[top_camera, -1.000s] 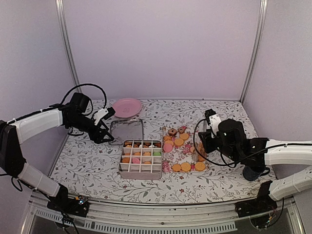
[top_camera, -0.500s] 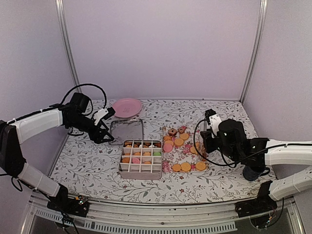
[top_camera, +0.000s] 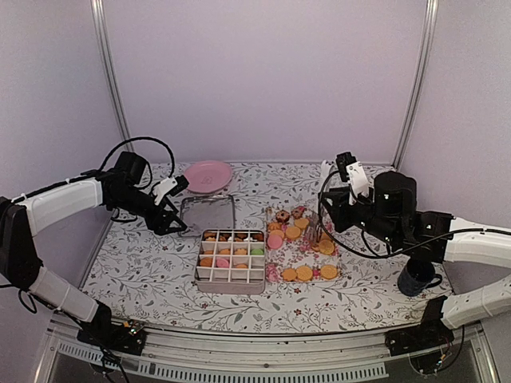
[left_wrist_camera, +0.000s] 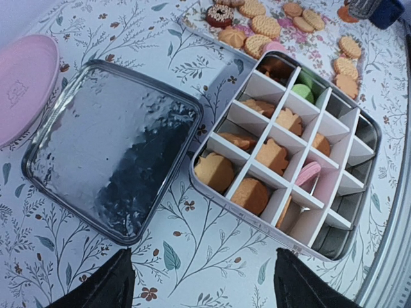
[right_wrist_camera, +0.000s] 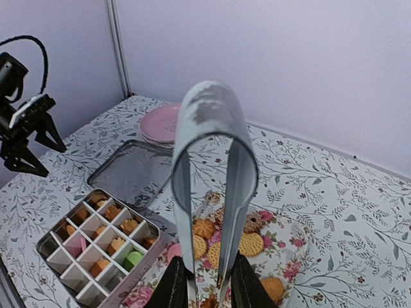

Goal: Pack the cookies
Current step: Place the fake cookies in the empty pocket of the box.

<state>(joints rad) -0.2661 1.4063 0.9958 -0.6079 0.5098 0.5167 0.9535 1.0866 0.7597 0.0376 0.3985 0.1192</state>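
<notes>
your small round flat cookies [top_camera: 304, 273], mostly golden-orange with a few pink and dark brown ones, are in two places. some lie loose on the rectangular rose-patterned tray [top_camera: 299, 255]. the rest sit in the compartments of the square metal tin with white dividers [top_camera: 231, 282]: orange ones, some pink and one green. the tin stands just beside the tray, on its left in the top view.

your right tool [right_wrist_camera: 209, 269] is above the tray's far right part, closed on the two legs of the grey looped metal tongs [right_wrist_camera: 212, 109]. the legs are squeezed close together and the loop end points away from the fingers. you cannot tell from these views whether the tongs hold a cookie.

behind the tin, just beside it, lies the flat silver metal lid [left_wrist_camera: 109, 147], and beyond that the round pink plate [top_camera: 207, 175]. your left tool [left_wrist_camera: 203, 253] hangs to the left of the lid and tin with its jaws wide apart, gripping nothing. everything rests on the leaf-printed white surface [top_camera: 144, 263]. a dark mug [top_camera: 415, 279] stands by your right arm.
</notes>
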